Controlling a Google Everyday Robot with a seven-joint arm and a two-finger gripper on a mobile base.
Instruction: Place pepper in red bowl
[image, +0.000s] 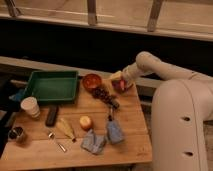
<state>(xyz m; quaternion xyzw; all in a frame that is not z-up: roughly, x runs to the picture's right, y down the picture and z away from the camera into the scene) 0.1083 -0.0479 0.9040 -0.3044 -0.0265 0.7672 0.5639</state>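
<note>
The arm is reaching in from the robot's body to the table's (125, 142) far edge, and the gripper (118, 82) is hanging there with its jaws standing wide, clamping nothing that can be made out. A small reddish piece, judged to be the pepper (120, 88), is showing right at the gripper's tip, directly under it rather than off to a side. Its long axis cannot be told. The red bowl (92, 81) is sitting near, on the side toward the green tray (50, 86), apart from the gripper, with the grapes (103, 94) lying just in front of the gap. The coming move is looking like a straight drop and close, then a short carry across toward the tray.
</note>
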